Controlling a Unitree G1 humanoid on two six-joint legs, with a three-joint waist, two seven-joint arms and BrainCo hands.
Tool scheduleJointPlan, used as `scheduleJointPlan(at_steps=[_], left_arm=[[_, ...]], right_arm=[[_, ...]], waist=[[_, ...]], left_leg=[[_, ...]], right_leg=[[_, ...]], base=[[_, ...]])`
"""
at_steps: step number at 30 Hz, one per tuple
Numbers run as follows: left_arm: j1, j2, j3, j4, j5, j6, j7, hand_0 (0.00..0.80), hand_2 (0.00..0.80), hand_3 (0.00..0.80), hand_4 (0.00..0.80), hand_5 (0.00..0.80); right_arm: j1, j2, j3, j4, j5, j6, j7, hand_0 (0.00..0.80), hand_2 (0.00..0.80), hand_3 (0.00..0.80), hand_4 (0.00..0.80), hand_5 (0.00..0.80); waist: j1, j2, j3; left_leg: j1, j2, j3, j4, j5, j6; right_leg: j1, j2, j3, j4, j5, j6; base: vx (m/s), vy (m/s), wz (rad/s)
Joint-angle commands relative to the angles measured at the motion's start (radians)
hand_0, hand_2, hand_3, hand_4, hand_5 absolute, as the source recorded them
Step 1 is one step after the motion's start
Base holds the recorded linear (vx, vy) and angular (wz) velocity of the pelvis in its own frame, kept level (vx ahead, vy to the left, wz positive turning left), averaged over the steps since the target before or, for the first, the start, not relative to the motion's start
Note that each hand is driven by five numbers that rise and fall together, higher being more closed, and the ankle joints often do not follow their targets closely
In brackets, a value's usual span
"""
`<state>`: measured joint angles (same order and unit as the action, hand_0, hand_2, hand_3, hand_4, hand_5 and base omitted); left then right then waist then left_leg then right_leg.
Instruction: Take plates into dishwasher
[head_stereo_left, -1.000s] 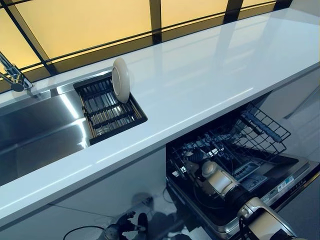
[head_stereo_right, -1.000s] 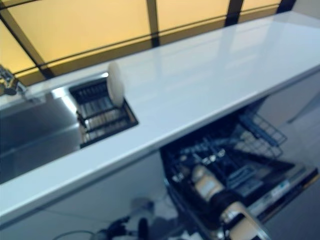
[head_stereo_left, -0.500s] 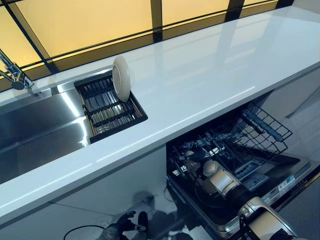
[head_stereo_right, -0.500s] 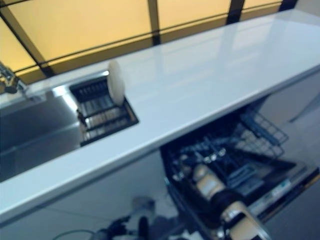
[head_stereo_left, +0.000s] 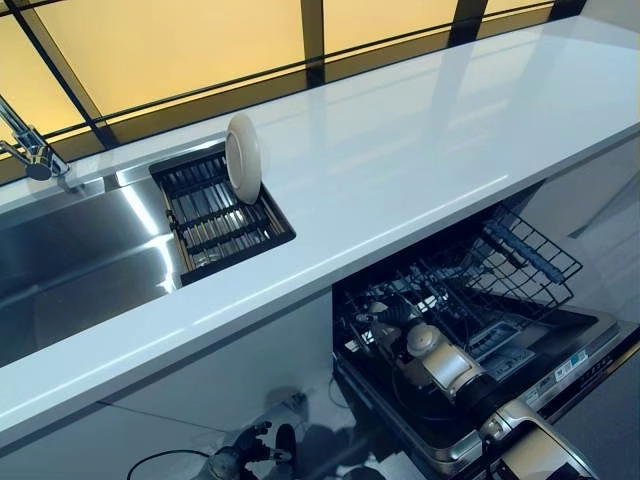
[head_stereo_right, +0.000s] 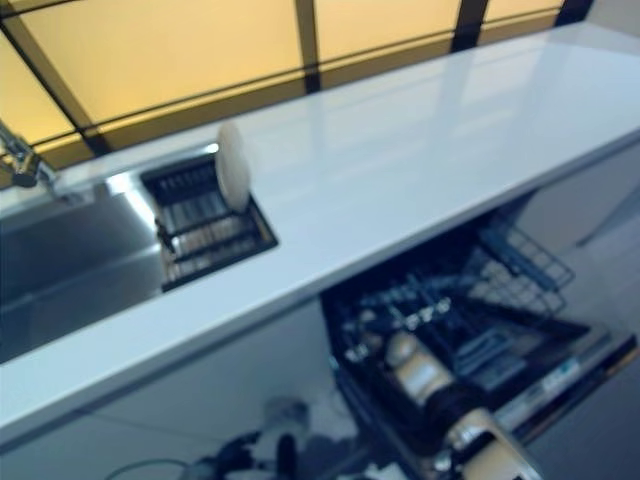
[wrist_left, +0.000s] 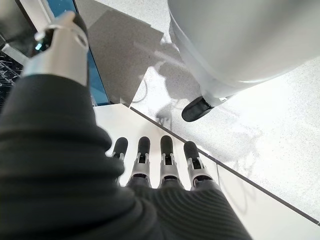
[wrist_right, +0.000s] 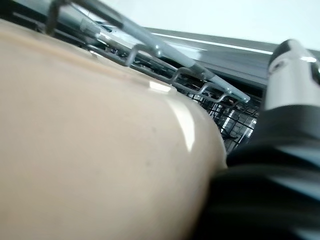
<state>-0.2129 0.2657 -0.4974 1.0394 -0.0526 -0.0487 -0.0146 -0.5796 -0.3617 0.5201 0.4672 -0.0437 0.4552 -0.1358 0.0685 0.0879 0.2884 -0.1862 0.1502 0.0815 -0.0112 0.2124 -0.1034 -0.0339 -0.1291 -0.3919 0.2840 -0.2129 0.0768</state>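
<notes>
A white plate (head_stereo_left: 242, 158) stands on edge in the black drying rack (head_stereo_left: 220, 215) set in the sink. My right arm (head_stereo_left: 445, 368) reaches down into the pulled-out lower rack (head_stereo_left: 520, 262) of the open dishwasher. In the right wrist view a beige plate (wrist_right: 90, 145) lies against my right hand (wrist_right: 280, 150), with the thumb (wrist_right: 292, 70) at its rim and the rack wires (wrist_right: 165, 65) just past it. My left hand (wrist_left: 155, 165) hangs low by the floor with straight fingers and holds nothing; it also shows in the left eye view (head_stereo_left: 235, 462).
The long white counter (head_stereo_left: 420, 150) runs above the dishwasher. The steel sink (head_stereo_left: 70, 260) and its tap (head_stereo_left: 30, 150) are at the left. The dishwasher door (head_stereo_left: 565, 365) lies folded down at the lower right.
My right forearm has stayed at about the same height at the dishwasher. The plate in the drying rack and my left hand have not moved.
</notes>
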Motion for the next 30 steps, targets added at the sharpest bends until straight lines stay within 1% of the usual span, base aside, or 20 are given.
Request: scheduleJointPlan(at_steps=[1, 3, 4, 9, 12, 15, 21, 30], left_arm=[[-0.072, 0.006, 0.009, -0.040, 0.021, -0.002, 0.020, 0.000, 0.000, 0.000, 0.000, 0.000], [-0.068, 0.006, 0.011, -0.043, 0.019, -0.001, 0.024, 0.000, 0.000, 0.000, 0.000, 0.000], [-0.064, 0.007, 0.014, -0.047, 0.018, 0.002, 0.025, 0.000, 0.000, 0.000, 0.000, 0.000], [-0.048, 0.007, 0.025, -0.054, 0.016, 0.005, 0.033, 0.000, 0.000, 0.000, 0.000, 0.000], [-0.031, 0.010, 0.035, -0.059, 0.015, 0.005, 0.036, 0.000, 0.000, 0.000, 0.000, 0.000], [-0.013, 0.012, 0.044, -0.060, 0.011, -0.002, 0.038, 0.000, 0.000, 0.000, 0.000, 0.000], [0.018, 0.016, 0.060, -0.070, 0.015, -0.007, 0.034, 0.000, 0.000, 0.000, 0.000, 0.000], [0.058, 0.014, 0.076, -0.066, 0.028, -0.017, 0.031, 0.000, 0.000, 0.000, 0.000, 0.000]], right_arm=[[0.121, 0.056, 0.023, -0.031, 0.087, -0.015, 0.038, 0.000, 0.000, 0.000, 0.000, 0.000], [0.133, 0.054, 0.016, -0.055, 0.092, -0.027, 0.041, 0.000, 0.000, 0.000, 0.000, 0.000], [0.148, 0.053, 0.009, -0.078, 0.104, -0.045, 0.030, 0.000, 0.000, 0.000, 0.000, 0.000], [0.196, 0.036, -0.025, -0.156, 0.136, -0.076, 0.008, 0.000, 0.000, 0.000, 0.000, 0.000], [0.239, 0.013, -0.061, -0.219, 0.148, -0.114, -0.002, 0.000, 0.000, 0.000, 0.000, 0.000], [0.281, -0.009, -0.098, -0.277, 0.145, -0.152, 0.002, 0.000, 0.000, 0.000, 0.000, 0.000], [0.355, -0.045, -0.156, -0.366, 0.147, -0.201, 0.026, 0.000, 0.000, 0.000, 0.000, 0.000], [0.434, -0.060, -0.225, -0.447, 0.183, -0.261, 0.028, 0.000, 0.000, 0.000, 0.000, 0.000]], waist=[[0.022, -0.057, 0.088], [0.019, -0.058, 0.089], [0.015, -0.058, 0.089], [0.002, -0.062, 0.087], [-0.009, -0.063, 0.085], [-0.022, -0.066, 0.082], [-0.038, -0.072, 0.071], [-0.051, -0.080, 0.051]], left_leg=[[0.063, -0.047, 0.027, -0.040, -0.039, 0.009], [0.064, -0.046, 0.028, -0.040, -0.039, 0.009], [0.066, -0.045, 0.030, -0.041, -0.038, 0.009], [0.074, -0.041, 0.037, -0.043, -0.038, 0.010], [0.081, -0.035, 0.045, -0.045, -0.039, 0.010], [0.086, -0.030, 0.053, -0.043, -0.040, 0.009], [0.099, -0.021, 0.068, -0.041, -0.042, 0.009], [0.119, -0.007, 0.086, -0.036, -0.041, 0.008]], right_leg=[[-0.028, 0.008, 0.051, -0.135, 0.187, -0.026], [-0.028, 0.009, 0.052, -0.134, 0.187, -0.026], [-0.027, 0.009, 0.054, -0.133, 0.187, -0.025], [-0.025, 0.013, 0.062, -0.132, 0.186, -0.023], [-0.021, 0.016, 0.069, -0.132, 0.185, -0.020], [-0.017, 0.019, 0.077, -0.133, 0.184, -0.019], [-0.001, 0.023, 0.089, -0.136, 0.183, -0.016], [0.034, 0.031, 0.101, -0.150, 0.183, -0.015]], base=[[0.000, 0.000, 0.00], [0.000, 0.000, 0.00], [0.000, 0.000, 0.00], [0.000, 0.000, 0.00], [0.010, 0.013, -0.06], [0.014, 0.015, -0.06], [0.023, 0.006, -0.05], [0.028, -0.004, -0.04]])
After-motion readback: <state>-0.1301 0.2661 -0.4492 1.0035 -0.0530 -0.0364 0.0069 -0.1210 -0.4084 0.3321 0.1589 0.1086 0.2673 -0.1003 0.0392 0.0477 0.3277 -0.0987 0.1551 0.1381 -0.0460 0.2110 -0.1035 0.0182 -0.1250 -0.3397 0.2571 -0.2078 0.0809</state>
